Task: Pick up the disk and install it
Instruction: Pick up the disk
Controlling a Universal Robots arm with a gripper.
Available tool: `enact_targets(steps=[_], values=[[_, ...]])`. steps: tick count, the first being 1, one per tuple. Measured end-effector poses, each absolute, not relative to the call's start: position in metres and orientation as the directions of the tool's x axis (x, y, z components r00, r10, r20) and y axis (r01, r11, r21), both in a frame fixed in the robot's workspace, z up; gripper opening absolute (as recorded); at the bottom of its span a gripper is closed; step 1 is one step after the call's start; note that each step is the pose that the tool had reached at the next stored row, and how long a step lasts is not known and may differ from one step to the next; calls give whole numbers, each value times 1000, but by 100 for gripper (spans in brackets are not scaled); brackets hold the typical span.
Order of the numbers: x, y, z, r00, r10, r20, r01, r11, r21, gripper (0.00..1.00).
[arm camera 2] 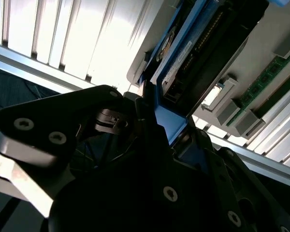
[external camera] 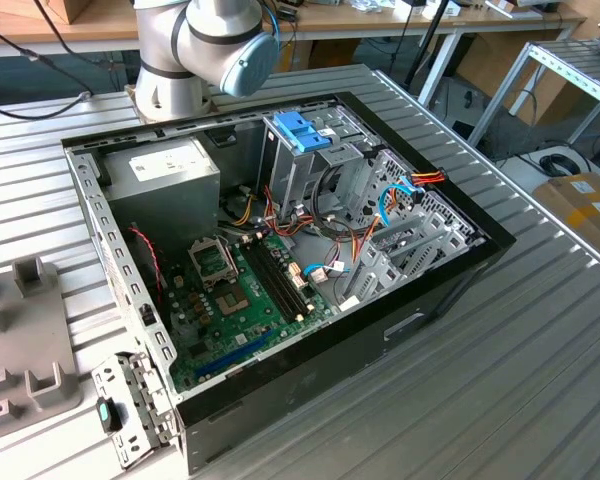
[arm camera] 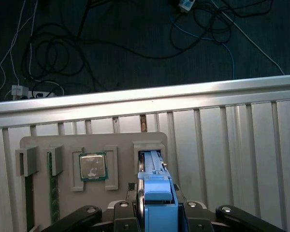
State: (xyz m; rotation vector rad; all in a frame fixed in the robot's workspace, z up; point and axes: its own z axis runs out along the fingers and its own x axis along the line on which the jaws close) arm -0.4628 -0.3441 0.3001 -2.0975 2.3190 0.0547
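Observation:
In the first wrist view my gripper [arm camera: 157, 197] is shut on the disk [arm camera: 158, 215]. The disk stands on edge with its blue plastic frame between the black fingers, still in the narrow slot [arm camera: 150, 157] of a grey holder block [arm camera: 67, 145]. In the second wrist view the disk [arm camera 2: 193, 53] shows its dark edge, blue frame and a strip of white label, running into the gripper [arm camera 2: 157, 121]. The exterior view shows the open computer case [external camera: 450, 290] with its metal drive cage [external camera: 310, 170], topped by a blue latch [external camera: 302, 130].
The holder block also carries a processor chip [arm camera: 92, 166] and green memory sticks [arm camera: 52, 193]. It lies on a ribbed metal table [arm camera: 232, 145] near the edge, with cables on the dark floor [arm camera: 135, 43] beyond. Inside the case are a grey power supply [external camera: 165, 175], the motherboard [external camera: 240, 290] and loose wires [external camera: 330, 245].

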Motion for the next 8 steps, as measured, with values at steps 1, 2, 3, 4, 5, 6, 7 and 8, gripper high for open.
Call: enact_targets(steps=[1, 2, 3, 4, 5, 6, 7, 8], values=[[-463, -343, 301, -100, -994, -34, -995, 100, 16, 37], [-463, -342, 302, -100, -994, -34, -995, 100, 17, 37], [-463, -341, 302, -100, -994, -34, -995, 100, 16, 37], [-463, -340, 302, -100, -994, -34, -995, 100, 16, 37], [-463, -339, 303, -100, -994, -34, -995, 100, 17, 37], [-463, -338, 303, -100, -994, -34, -995, 100, 17, 37], [-463, -337, 304, -100, -994, -34, -995, 100, 16, 37], [-463, -336, 304, -100, -994, -34, -995, 100, 16, 37]])
